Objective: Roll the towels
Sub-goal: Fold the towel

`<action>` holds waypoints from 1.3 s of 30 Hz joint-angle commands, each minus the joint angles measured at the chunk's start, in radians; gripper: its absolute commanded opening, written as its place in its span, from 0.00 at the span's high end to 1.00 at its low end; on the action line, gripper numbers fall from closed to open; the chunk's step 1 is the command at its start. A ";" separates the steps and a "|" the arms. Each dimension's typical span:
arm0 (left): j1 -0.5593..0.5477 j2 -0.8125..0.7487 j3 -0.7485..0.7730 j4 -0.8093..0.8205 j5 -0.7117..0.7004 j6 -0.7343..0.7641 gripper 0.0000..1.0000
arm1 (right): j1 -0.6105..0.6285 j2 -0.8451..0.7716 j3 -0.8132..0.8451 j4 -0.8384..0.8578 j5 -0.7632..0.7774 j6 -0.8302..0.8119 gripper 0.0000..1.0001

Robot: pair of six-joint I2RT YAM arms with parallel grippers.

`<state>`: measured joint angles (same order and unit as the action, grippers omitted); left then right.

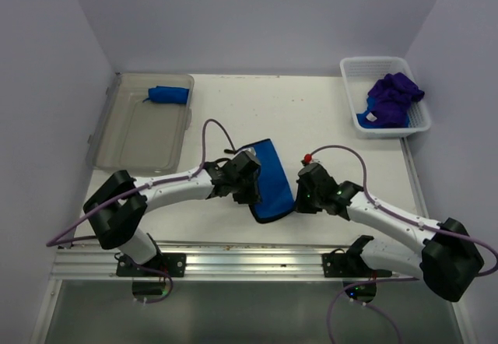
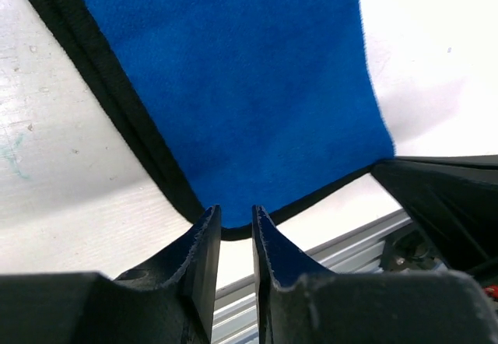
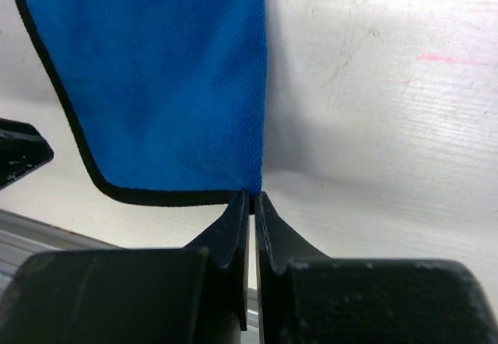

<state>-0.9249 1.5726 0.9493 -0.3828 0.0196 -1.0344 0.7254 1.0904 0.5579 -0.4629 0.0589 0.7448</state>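
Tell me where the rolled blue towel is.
Top view: the rolled towel lies inside the clear bin on the far left, in its far right corner.

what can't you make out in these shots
- Basket, top view: towel count; the purple pile hides what lies beneath.
- Blue towel, both wrist views: far end cut off by the top edge.
- Left gripper, left wrist view: whether it touches the hem; its tips cover it.

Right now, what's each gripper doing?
Left gripper: slightly open, tips at the edge of the blue towel.
Right gripper: closed, pinching the blue towel's corner.
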 commanded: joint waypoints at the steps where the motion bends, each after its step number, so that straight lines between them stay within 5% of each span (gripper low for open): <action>1: 0.006 0.027 0.055 0.025 -0.017 0.063 0.74 | -0.021 0.061 0.080 -0.029 0.100 -0.062 0.93; 5: 0.037 0.104 0.117 0.024 -0.039 0.111 0.77 | -0.139 0.144 0.137 -0.014 0.063 -0.139 0.86; 11: 0.087 0.168 0.175 0.067 -0.024 0.172 0.79 | -0.153 0.011 0.083 0.003 0.026 -0.064 0.44; 13: 0.100 0.188 0.203 0.081 0.005 0.198 0.80 | -0.149 -0.041 0.016 0.032 -0.005 -0.013 0.43; 23: 0.110 0.342 0.267 0.081 0.059 0.247 0.84 | -0.087 -0.093 -0.167 0.243 -0.005 0.342 0.55; 31: 0.112 0.369 0.249 0.097 0.086 0.238 0.85 | -0.075 0.044 -0.220 0.371 0.007 0.410 0.58; 39: 0.113 0.385 0.249 0.102 0.102 0.247 0.85 | -0.073 0.046 -0.197 0.383 0.071 0.375 0.88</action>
<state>-0.8127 1.9224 1.1938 -0.2951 0.1101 -0.8173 0.6487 1.1328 0.3565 -0.0887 0.0685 1.1229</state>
